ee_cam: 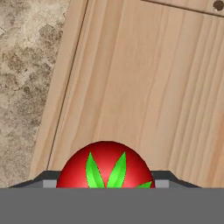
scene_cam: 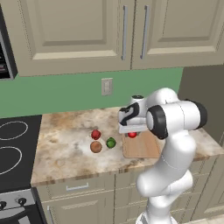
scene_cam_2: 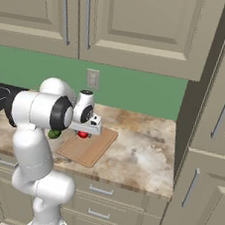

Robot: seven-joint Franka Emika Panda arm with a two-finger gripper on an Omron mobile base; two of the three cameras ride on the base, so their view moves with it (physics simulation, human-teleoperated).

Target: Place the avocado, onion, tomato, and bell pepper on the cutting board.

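Our gripper [ee_cam: 105,186] holds the tomato [ee_cam: 105,166] between its fingers, above the cutting board [ee_cam: 144,78]. We should lower it gently onto the wood, away from the rim, then open slowly so it does not roll.

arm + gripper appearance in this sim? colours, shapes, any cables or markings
Glossy white arm of rounded, tubular links, with black bands at the joints. The hand is white with a dark panel on its side and a flat light-grey bar beneath. Gripper: small dark finger tips with pale grey pads. No cables or markings visible.
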